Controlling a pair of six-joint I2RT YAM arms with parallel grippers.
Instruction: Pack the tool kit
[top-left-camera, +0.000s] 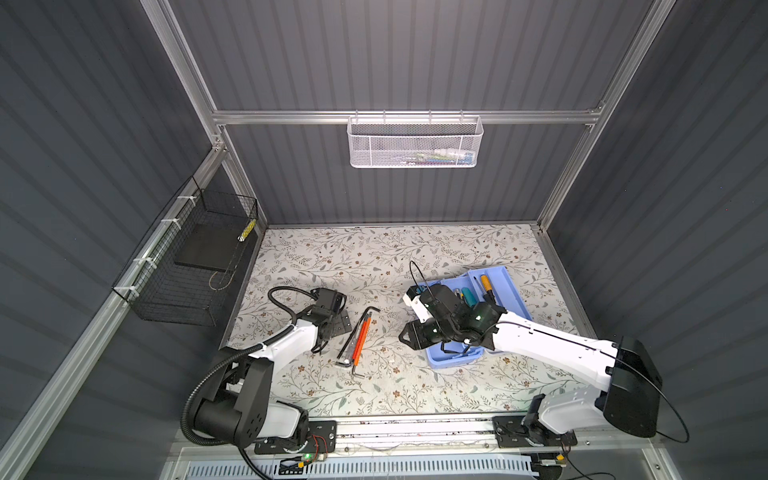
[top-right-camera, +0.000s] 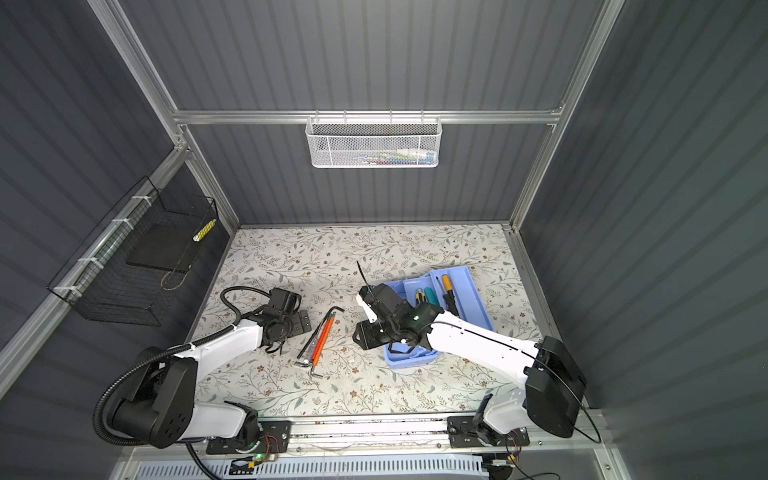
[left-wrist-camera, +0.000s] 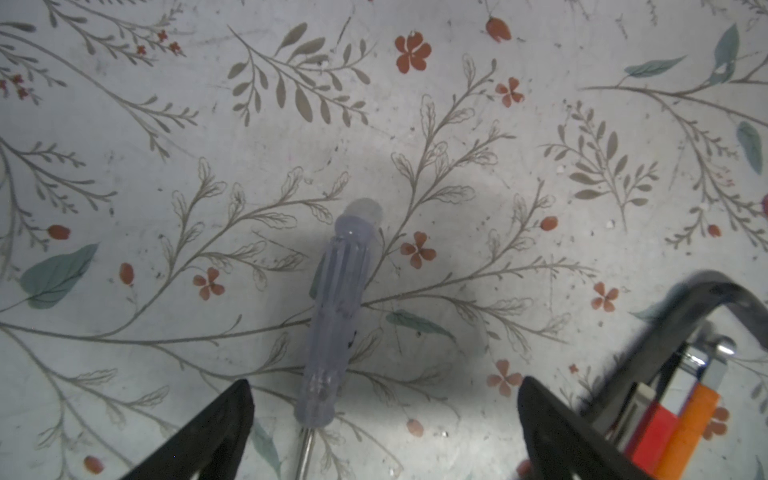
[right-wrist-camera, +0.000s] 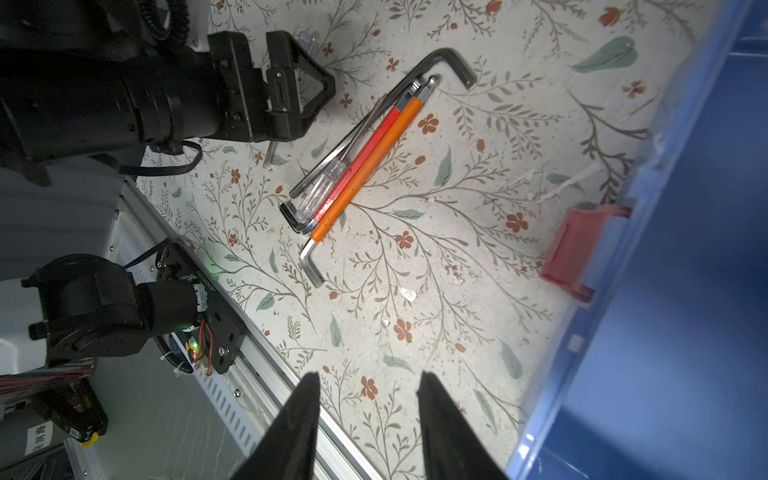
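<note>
In both top views the left gripper is hanging low over the flowered table, just beside a bundle of hex keys. The right gripper is hovering at the left edge of the light-blue box base, and a tray with screwdrivers is lying at its far end. In the left wrist view the left gripper is standing wide open on both sides of a clear screwdriver lying on the table, and it is gripping nothing. In the right wrist view the right gripper is keeping its fingers partly apart and is holding nothing, with the base wall and its pink latch just beside.
</note>
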